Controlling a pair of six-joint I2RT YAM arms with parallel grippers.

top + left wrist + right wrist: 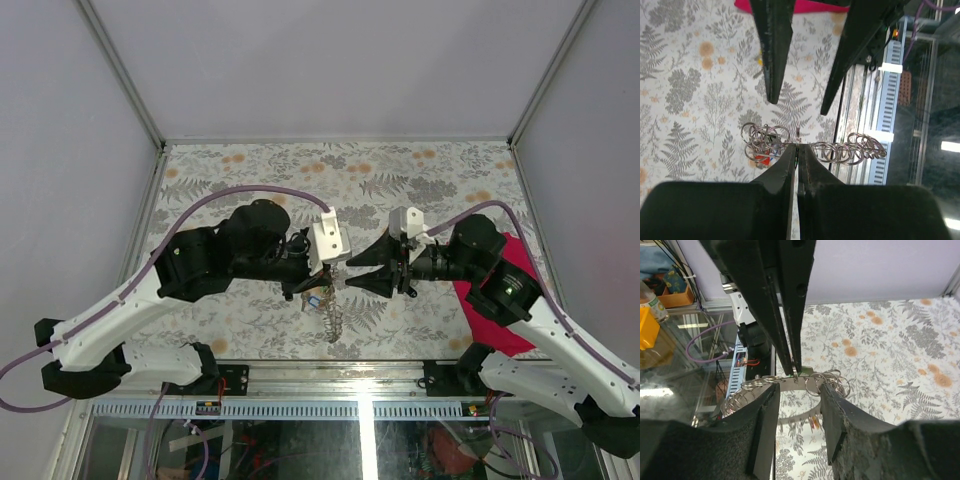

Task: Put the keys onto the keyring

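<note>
My left gripper (334, 277) is shut on the thin silvery keyring (797, 134), pinching it at the fingertips above the table. From the ring a link chain (852, 150) trails to one side, and a cluster of small rings (762, 139) sits on the other. A red-headed key (760, 159) hangs in that cluster. In the top view the chain (329, 322) dangles down with a blue bit (316, 298) near its top. My right gripper (348, 272) faces the left one. Its fingers (839, 420) stand apart just short of the ring (812, 382), gripping nothing. Further keys are hidden.
A crimson cloth (497, 292) lies on the floral table (400, 180) at the right, under the right arm. The table's near edge with a metal rail (330, 408) runs just below the hanging chain. Grey walls close in the back and sides.
</note>
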